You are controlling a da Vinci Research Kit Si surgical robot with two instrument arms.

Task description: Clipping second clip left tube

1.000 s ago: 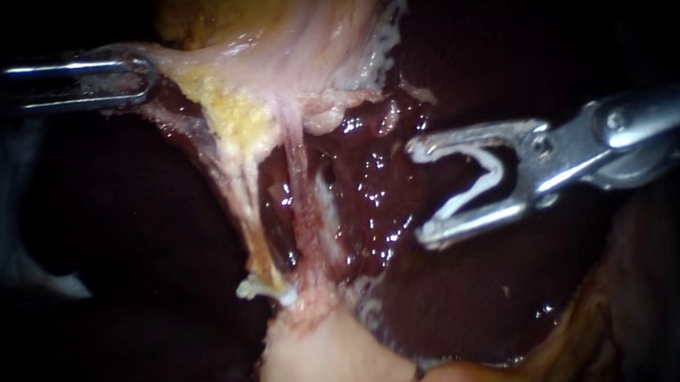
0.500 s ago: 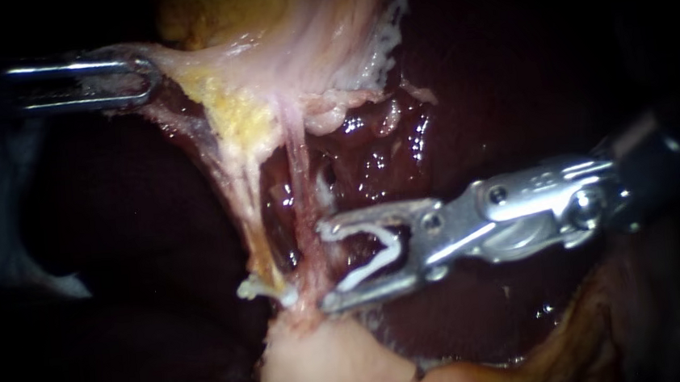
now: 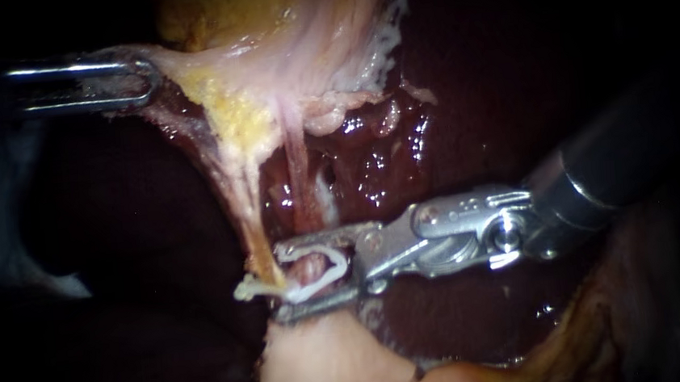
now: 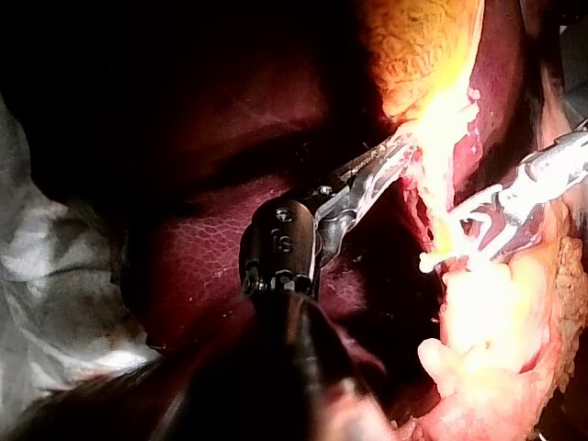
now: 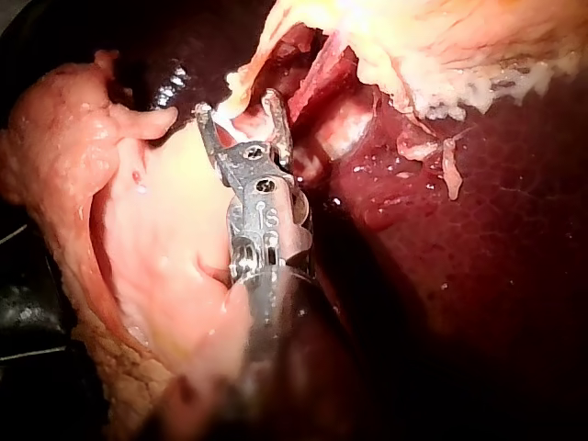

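Observation:
My right instrument (image 3: 307, 273) comes in from the right. Its jaws stand a little apart with a white clip (image 3: 319, 279) held between them. Jaws and clip straddle the low end of the thin pink tube (image 3: 298, 178), just above the pale tissue mass (image 3: 329, 362). The same jaws (image 5: 241, 115) straddle the tube in the right wrist view. At the upper left, my left instrument (image 3: 141, 77) is shut on a pale fold of the gallbladder (image 3: 296, 40) and holds it taut; its jaws (image 4: 390, 165) show in its own wrist view. The right instrument (image 4: 482, 230) also shows there.
A yellowish strand (image 3: 249, 214) runs beside the tube on its left and ends in a small whitish piece (image 3: 246, 289); I cannot tell what that piece is. Wet dark red liver (image 3: 445, 85) lies behind and to the right. Grey drape (image 4: 46, 276) edges the field.
My right instrument has moved down and left from open space over the liver to the tube. Its jaws now straddle the tube with the clip and stand closer together. The left instrument has held still.

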